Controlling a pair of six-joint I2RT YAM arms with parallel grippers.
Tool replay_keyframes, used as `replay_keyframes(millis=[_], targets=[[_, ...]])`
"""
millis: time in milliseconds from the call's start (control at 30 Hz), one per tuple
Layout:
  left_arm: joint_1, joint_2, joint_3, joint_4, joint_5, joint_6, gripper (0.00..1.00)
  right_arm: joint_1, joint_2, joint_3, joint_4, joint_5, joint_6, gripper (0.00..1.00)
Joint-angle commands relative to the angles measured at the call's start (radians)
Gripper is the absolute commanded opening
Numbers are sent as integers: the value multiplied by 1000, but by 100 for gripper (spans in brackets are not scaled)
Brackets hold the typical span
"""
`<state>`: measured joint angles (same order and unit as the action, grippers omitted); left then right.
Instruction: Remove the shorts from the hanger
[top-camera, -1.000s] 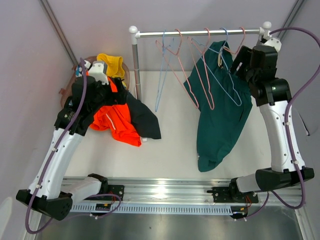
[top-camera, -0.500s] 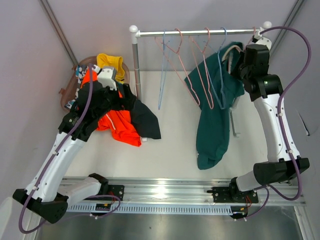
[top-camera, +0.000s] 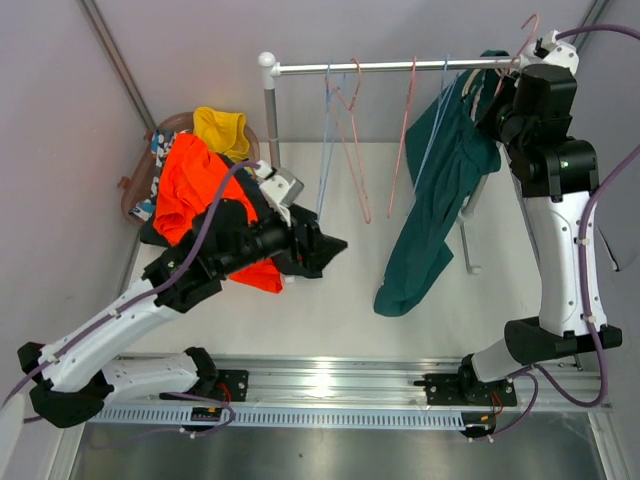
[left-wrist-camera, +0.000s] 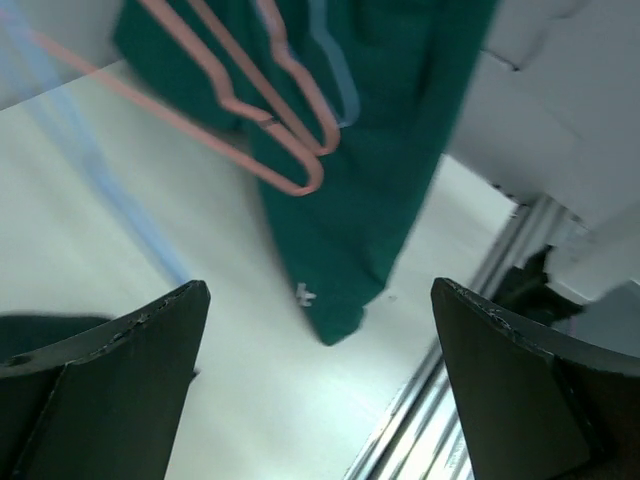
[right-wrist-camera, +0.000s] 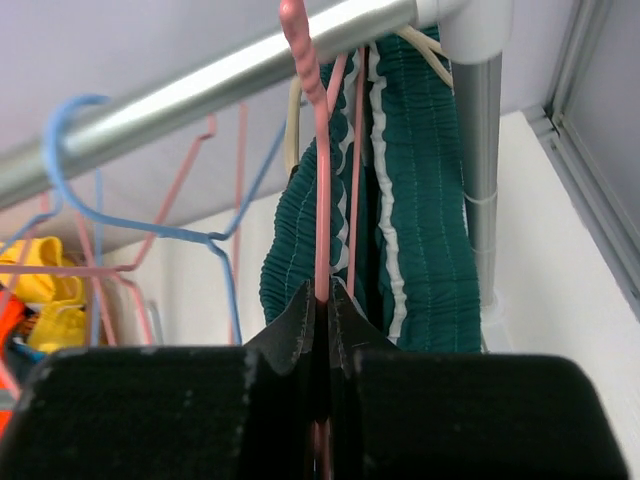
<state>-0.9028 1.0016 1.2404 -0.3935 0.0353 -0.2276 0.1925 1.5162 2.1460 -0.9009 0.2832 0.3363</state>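
Left claw (left-wrist-camera: 320, 300) gapes open on its outstretched arm; right claw (right-wrist-camera: 328, 300), raised high, is pinched shut.

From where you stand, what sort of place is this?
Probably a robot test bench staged as a wardrobe: plain walls, a clothes rail with wire hangers and teal shorts, two arms bolted to a metal track.

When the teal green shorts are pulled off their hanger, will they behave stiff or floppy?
Probably floppy: the teal green shorts hang in long limp folds. Their gathered waistband looks elastic, so it would likely stretch before sliding free. They may snag, since the pink hanger held by the right gripper lies tight against that waistband.
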Motion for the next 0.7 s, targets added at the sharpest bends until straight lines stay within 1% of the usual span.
replay_keyframes(millis=[0,33,67,100,133,167,200,233,300,400,533,667], targets=[[-99,38,-12,229,67,27,99,30,-36,77,8,19,18,0],[-138,52,-15,269,84,28,99,38,-50,75,0,24,26,0],[-157,75,-22,319,131,28,99,48,-57,71,-18,30,35,0],[-175,89,-30,368,147,27,99,73,-65,66,-27,36,55,0],[-212,103,-35,460,158,27,99,91,-89,58,-39,60,66,0],[-229,136,-30,497,166,30,99,110,-106,22,-41,77,78,0],[-254,158,-19,524,160,39,99,152,-129,-6,-35,94,99,0],[-263,179,2,550,156,45,99,172,-175,-33,-23,118,112,0],[-286,248,33,568,146,59,99,220,-212,-98,-20,141,150,0],[-315,314,56,633,152,76,99,267,-260,-142,-30,160,184,0],[-344,394,71,692,155,77,99,309,-284,-164,-52,182,224,0],[-347,468,76,777,232,27,99,332,-295,-172,-66,198,234,0]])
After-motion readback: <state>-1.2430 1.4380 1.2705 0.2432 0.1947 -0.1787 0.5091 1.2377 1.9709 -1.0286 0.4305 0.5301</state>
